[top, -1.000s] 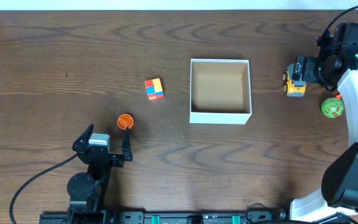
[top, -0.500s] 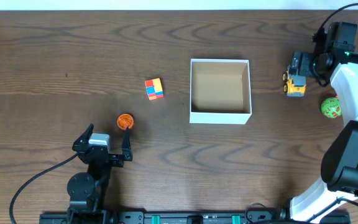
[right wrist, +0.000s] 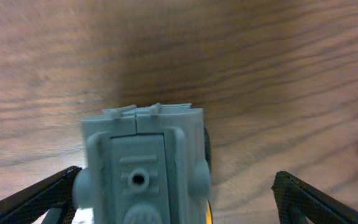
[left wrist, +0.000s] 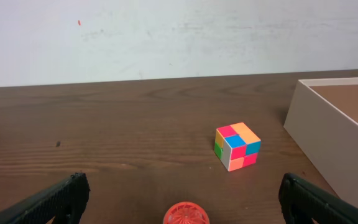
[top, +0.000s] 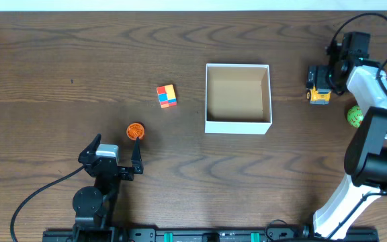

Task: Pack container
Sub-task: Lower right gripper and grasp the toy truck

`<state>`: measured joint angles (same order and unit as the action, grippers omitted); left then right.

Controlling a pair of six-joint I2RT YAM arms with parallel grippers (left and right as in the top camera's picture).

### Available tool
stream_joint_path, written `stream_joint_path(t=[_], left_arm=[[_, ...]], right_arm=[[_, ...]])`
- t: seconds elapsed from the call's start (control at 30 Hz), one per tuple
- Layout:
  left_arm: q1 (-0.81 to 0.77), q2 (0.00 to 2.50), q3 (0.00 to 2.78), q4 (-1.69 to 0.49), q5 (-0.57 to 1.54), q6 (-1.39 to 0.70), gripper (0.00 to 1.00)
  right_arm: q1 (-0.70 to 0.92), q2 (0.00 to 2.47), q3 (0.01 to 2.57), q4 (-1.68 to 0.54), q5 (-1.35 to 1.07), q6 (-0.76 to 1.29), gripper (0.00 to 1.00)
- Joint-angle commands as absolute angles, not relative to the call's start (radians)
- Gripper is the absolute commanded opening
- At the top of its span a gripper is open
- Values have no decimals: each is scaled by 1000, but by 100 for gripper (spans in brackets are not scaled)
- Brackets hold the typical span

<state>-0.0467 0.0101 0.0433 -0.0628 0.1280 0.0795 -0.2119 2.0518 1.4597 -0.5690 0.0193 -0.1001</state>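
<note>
The container point(top: 238, 125) is a square open-top box with white walls and a tan inside, standing mid-table; its left wall shows in the left wrist view point(left wrist: 328, 140). My right gripper point(top: 323, 79) is open over a yellow and grey toy truck point(top: 319, 95). In the right wrist view the truck point(right wrist: 145, 168) sits between the open fingers point(right wrist: 176, 196), close to the left one. My left gripper point(top: 115, 146) is open and empty just in front of an orange ball point(top: 135, 130), which also shows in the left wrist view point(left wrist: 186, 213).
A multicoloured cube point(top: 166, 95) lies left of the container and shows in the left wrist view point(left wrist: 237, 146). A green ball point(top: 355, 115) lies right of the truck, partly behind my right arm.
My right arm has moved down and a little left, settling its gripper over the truck. The left arm and the toys have not moved.
</note>
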Motion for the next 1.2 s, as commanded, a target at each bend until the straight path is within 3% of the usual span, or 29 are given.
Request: stream_joint_path(t=[0.0,0.57,0.73,0.9,1.17], left_arm=[[-43,4,13,-76,139,89,98],[-43,4,13,-76,139,89,98],[-43,4,13,-76,139,89,98],[-43,4,13,-76,139,89,98],[-43,4,13,-76,139,89,98]], right_arm=[[-210,2083,1479,-564,22,-191,99],[-202,2104,1479,-532,-34,-226,99],[-198,2104,1479,-527,-34,-225,86],[-195,2104,1485,-524,-34,-214,80],[-194,2103,1493,-527,-34,-213,54]])
